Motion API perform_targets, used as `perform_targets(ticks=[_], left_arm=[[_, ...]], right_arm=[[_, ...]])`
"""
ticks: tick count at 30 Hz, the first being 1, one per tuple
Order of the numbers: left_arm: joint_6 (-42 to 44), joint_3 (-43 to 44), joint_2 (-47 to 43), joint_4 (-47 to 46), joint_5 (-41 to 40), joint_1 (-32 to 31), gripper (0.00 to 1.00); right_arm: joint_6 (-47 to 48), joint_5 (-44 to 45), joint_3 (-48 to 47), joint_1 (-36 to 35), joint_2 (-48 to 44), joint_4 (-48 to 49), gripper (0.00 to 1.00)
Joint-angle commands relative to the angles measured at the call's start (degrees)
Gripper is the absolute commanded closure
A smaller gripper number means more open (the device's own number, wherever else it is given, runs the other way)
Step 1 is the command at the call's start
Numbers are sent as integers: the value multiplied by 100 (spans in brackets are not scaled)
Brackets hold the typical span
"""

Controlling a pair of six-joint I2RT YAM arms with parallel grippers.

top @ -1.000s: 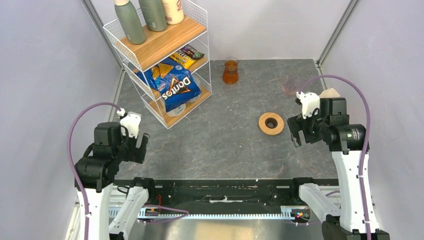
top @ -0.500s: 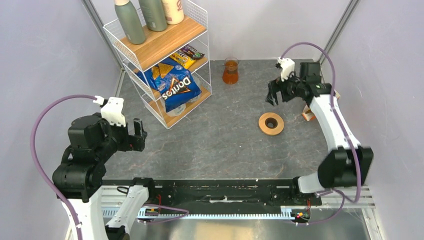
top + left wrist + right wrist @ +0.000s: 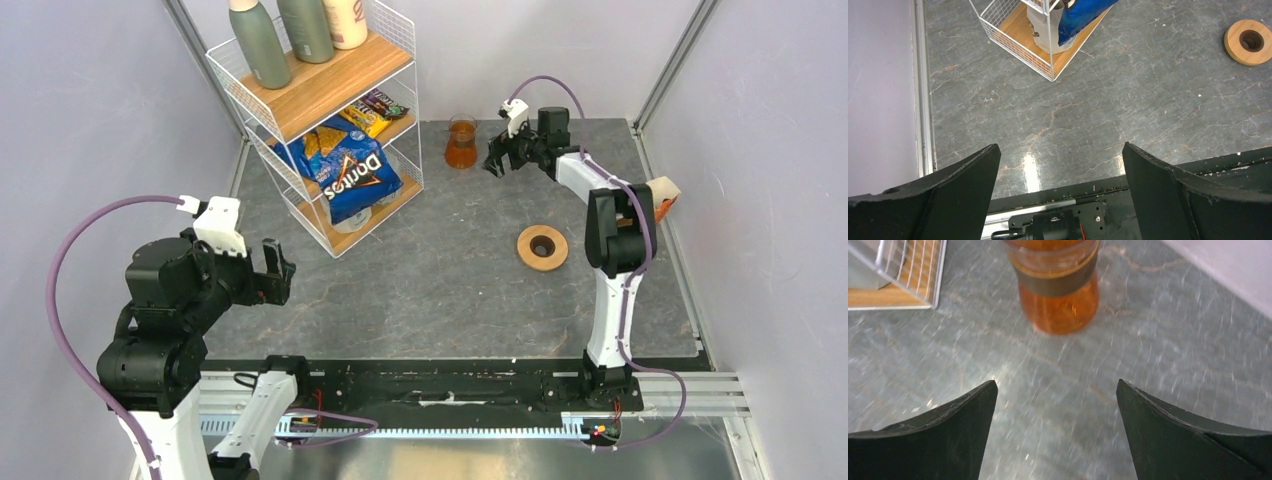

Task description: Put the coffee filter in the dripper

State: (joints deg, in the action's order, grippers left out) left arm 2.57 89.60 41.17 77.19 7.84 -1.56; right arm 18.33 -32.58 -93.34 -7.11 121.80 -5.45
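Thin light-brown paper coffee filter: seen only from the overhead view, small and pale tan, roughly fan-shaped. Lies at the right edge of the grey stone-patterned table, about halfway back, close to the side wall. Left part hidden behind the right arm; a strip of orange shows just under its near edge. Whether flat or opened cannot be told. Clear pink-tinted cone-shaped dripper: not made out in any view.

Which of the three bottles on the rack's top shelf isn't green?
The rightmost bottle: cream-coloured, while the middle bottle and left bottle are grey-green.
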Motion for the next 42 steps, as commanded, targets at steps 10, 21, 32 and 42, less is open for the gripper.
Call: perform_targets(ticks=[10,21,32,42], left_arm=[[67,205,233,135,-37,43,0],[180,98,262,135,-76,42,1],[214,85,291,190,56,42,1],[312,70,408,147,178,42,2]], right_arm=[[15,-537,-1418,-329,1439,1740,3],[-358,-676,-2099,-513,2113,2302,3],[-698,-488,-2515,-545,2502,2692,3],[-954,-346,-2737,-593,2680,2931,17]])
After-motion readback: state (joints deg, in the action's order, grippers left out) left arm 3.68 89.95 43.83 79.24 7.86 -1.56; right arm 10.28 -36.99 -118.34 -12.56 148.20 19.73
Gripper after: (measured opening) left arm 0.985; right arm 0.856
